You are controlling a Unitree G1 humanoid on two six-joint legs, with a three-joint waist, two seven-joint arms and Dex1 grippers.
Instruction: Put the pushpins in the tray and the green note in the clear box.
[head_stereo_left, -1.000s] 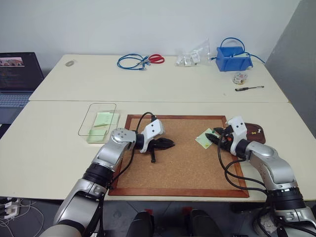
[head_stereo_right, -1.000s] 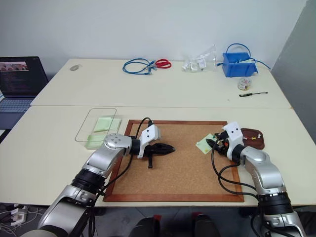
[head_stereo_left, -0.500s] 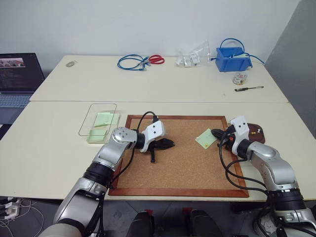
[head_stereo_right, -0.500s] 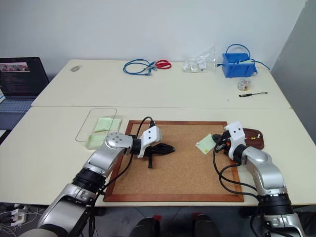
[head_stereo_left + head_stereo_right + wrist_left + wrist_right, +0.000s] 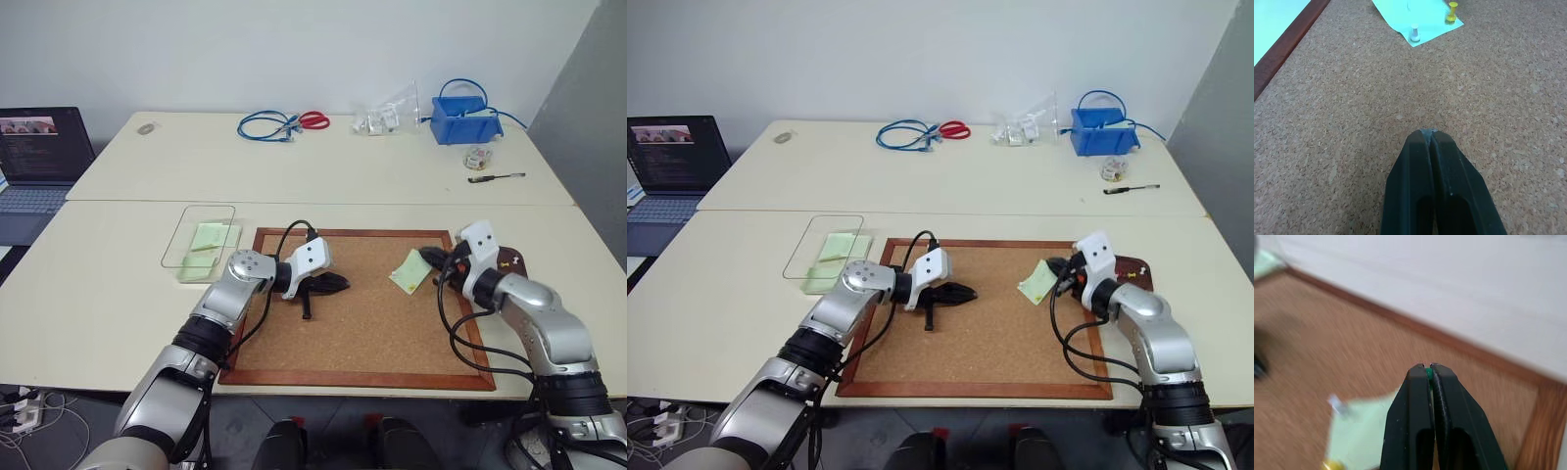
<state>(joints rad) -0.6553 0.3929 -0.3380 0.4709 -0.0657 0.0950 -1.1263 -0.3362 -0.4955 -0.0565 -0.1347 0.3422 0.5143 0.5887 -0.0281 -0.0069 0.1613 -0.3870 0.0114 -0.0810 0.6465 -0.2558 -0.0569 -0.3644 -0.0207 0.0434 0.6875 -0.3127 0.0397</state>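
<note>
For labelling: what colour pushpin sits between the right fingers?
Green pushpin, clearest in the right wrist view.

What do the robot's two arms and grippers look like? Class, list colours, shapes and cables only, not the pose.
Both arms have rounded silver-grey shells with black joint bands. Each wrist carries a white block-shaped housing, and loose black cables loop from it back along the forearm. The left gripper and the right gripper each end in two slim, tapering black fingers.

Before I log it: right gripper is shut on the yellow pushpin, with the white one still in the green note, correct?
Not quite. The right gripper is shut on the green pushpin, as the right wrist view shows. The yellow pushpin and the white pushpin both remain in the green note.
</note>
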